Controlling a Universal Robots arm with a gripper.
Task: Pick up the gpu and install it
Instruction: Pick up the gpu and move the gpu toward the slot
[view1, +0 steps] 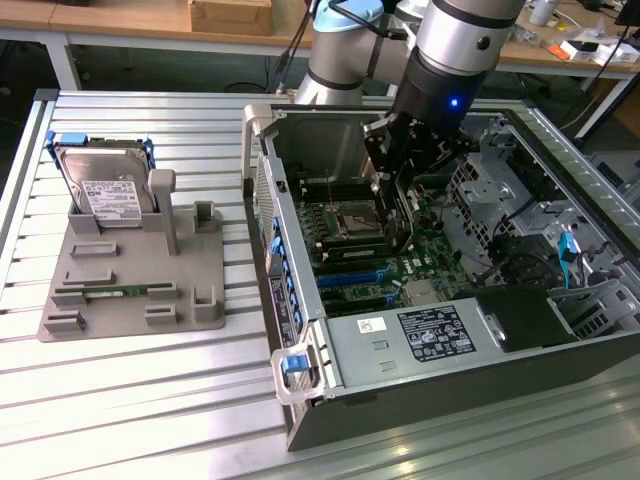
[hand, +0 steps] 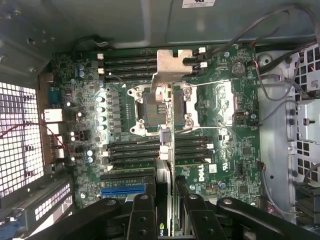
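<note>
The two black fingers (hand: 142, 217) of the gripper (hand: 167, 206) were closed on the gpu (hand: 172, 137), one on each flat face, with the card pinched edge-on between them. In the wrist view the card ran away from the fingers as a thin line and ended in its silver bracket (hand: 172, 70). It lay in line with the processor socket (hand: 150, 107) and across the black memory slots (hand: 130, 150) of the green motherboard (hand: 237, 150). A blue slot (hand: 120, 191) sat off to one side of the fingers.

In the exterior view the gripper (view1: 392, 172) was down inside the open computer case (view1: 400, 400), and the gpu (view1: 400, 215) hung upright below it over the board. Whether its lower end touched the board could not be told.

To the exterior view's left, well apart from the case, a grey holder (view1: 130, 290) on the slatted table (view1: 150, 410) carried an upright hard drive (view1: 105, 185) and a narrow green memory stick (view1: 120, 292).
</note>
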